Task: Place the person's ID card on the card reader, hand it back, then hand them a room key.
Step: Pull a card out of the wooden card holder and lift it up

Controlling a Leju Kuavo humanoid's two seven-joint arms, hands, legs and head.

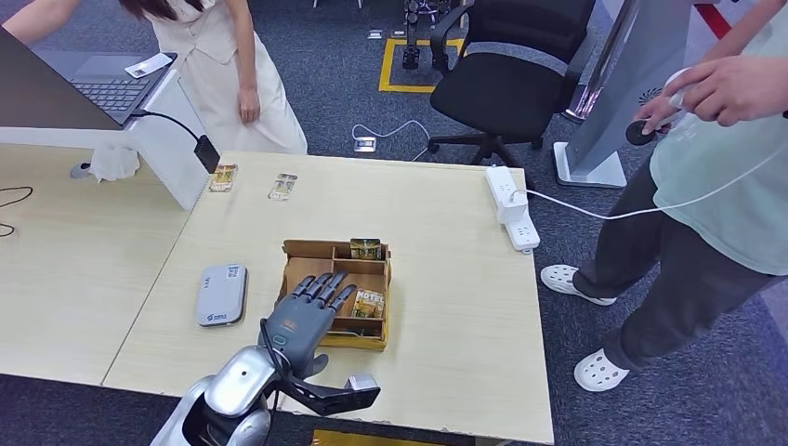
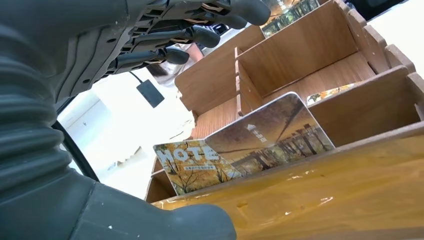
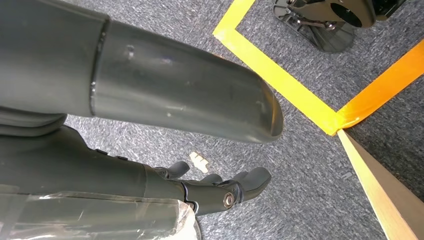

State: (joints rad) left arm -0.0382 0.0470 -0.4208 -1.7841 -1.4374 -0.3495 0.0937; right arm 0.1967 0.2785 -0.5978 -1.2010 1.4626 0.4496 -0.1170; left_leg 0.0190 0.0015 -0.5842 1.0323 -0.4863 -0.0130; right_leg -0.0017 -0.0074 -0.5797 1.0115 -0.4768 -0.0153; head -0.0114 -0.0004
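Up close, left hand (image 2: 200, 30) over key cards (image 2: 250, 145)

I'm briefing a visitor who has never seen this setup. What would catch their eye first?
The robot's left hand hovers with fingers apart over a wooden compartment box near the table's front edge. Picture-printed cards stand in the box's compartments, and a grey card reader lies flat just left of it. Two people stand by, at the far side and on the right.
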